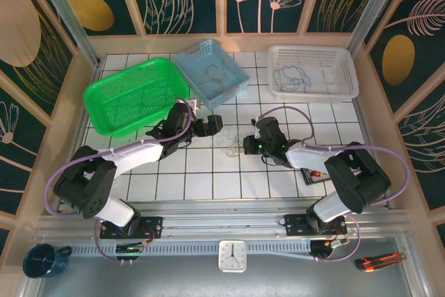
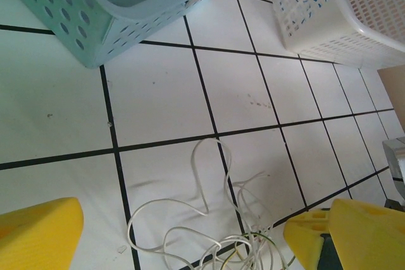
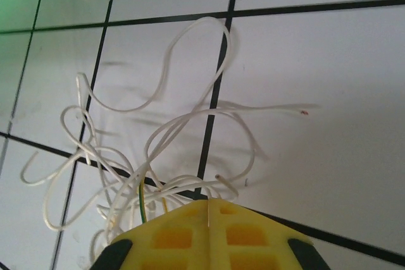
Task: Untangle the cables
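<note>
A small clump of thin pale yellowish-white cables (image 1: 233,148) lies on the tiled table between the two arms. In the right wrist view its loops (image 3: 166,126) spread over a black tile line, with one green-yellow strand among them. My right gripper (image 3: 209,203) is shut at the clump's near edge, a thin pale strand showing in the seam between its yellow fingers. From above it (image 1: 245,147) sits at the right of the clump. My left gripper (image 1: 208,127) hovers open just left of the clump; its yellow fingers (image 2: 38,232) have nothing between them.
A green basket (image 1: 104,95) stands at the back left. A light blue basket (image 1: 240,78) behind the clump holds some wires. A white basket (image 1: 348,74) at the back right holds blue wires. A small dark object (image 1: 314,175) lies by the right arm.
</note>
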{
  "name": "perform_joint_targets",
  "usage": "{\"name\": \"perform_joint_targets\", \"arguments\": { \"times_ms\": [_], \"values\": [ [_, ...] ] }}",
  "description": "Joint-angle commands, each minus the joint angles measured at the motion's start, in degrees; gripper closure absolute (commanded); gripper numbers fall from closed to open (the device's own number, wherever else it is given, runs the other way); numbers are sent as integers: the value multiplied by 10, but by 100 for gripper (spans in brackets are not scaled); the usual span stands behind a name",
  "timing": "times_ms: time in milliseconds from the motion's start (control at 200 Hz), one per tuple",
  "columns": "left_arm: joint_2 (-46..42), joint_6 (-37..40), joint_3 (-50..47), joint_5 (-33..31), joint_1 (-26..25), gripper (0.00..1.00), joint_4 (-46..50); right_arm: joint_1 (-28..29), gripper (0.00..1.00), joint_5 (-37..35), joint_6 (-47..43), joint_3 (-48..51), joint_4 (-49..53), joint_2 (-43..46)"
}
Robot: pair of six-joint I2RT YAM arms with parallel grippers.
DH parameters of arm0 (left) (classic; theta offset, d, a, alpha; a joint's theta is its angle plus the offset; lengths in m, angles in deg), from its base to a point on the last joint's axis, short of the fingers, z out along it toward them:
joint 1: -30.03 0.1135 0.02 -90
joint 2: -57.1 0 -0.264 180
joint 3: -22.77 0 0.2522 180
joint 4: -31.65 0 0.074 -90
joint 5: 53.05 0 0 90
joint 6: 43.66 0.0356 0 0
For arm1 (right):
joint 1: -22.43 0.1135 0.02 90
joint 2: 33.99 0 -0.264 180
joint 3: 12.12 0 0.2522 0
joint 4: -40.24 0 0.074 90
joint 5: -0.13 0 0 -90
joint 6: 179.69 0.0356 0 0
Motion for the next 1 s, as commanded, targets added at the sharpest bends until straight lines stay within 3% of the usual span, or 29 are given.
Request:
{"name": "perform_joint_targets", "arguments": {
  "times_ms": [0, 310, 701, 996],
  "values": [
    [1, 1, 12, 11, 2, 1, -2, 3, 100, -13, -1, -19, 6, 35],
    [-9, 29, -11, 79, 3, 1, -65, 4, 100, 14, 7, -66, 53, 146],
    [-39, 95, -65, 160, -12, 1, -195, 6, 100, 52, 8, -145, 80, 156],
    [-6, 144, -55, 141, -61, 1, -231, 19, 100, 65, 26, -172, 76, 157]
  ]
}}
